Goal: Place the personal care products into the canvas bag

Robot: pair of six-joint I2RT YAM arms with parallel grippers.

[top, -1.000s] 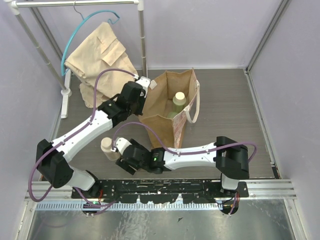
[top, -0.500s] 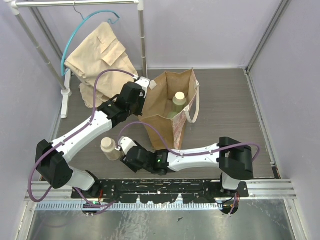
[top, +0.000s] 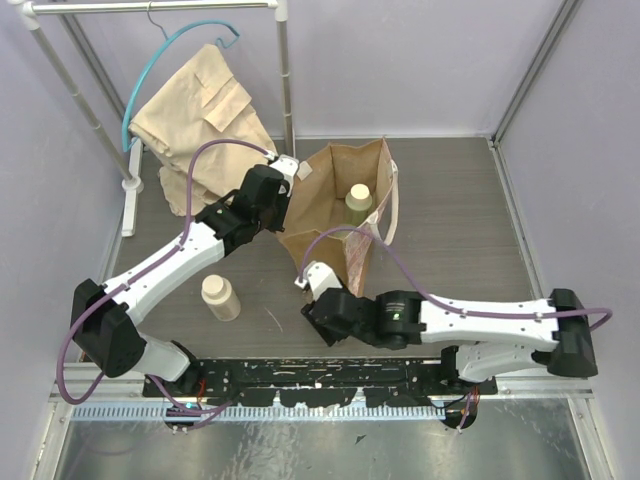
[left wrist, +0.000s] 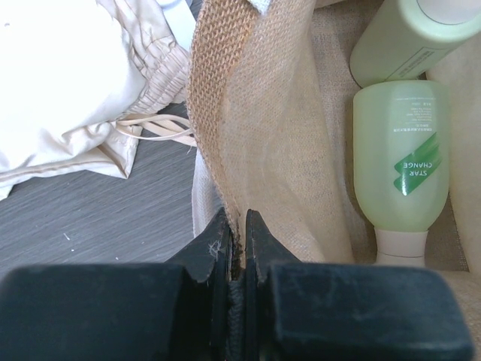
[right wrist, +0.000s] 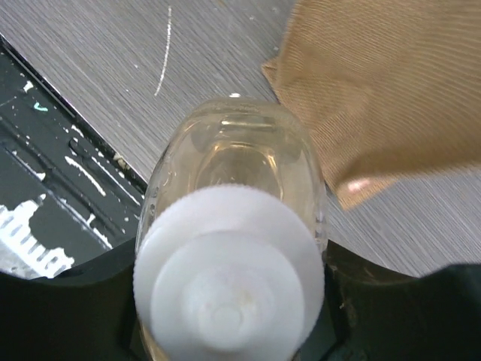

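The tan canvas bag [top: 335,225] stands mid-table with its mouth open. My left gripper [top: 293,178] [left wrist: 237,222] is shut on its left rim, holding the cloth taut. Inside lie a green cylinder [left wrist: 409,34] and a rounder green bottle [left wrist: 400,162] with a cream top; the top view shows a cream-capped green bottle [top: 357,200]. My right gripper [top: 316,312] [right wrist: 234,301] is shut on the amber white-capped bottle [right wrist: 233,173], just off the bag's near corner [right wrist: 376,113]. In the top view that bottle is hidden under the gripper. The cream bottle [top: 221,297] stands alone on the table, left of the right gripper.
A beige folded garment [top: 200,110] hangs on a blue hanger from a white rack [top: 285,70] at the back left; its foot [top: 130,200] rests on the table. The black mounting rail [top: 320,375] runs along the near edge. Purple walls close both sides.
My right gripper closed on the amber bottle beside the cream one, then carried it right toward the bag's near corner. The cream bottle stayed put. The left gripper has not moved.
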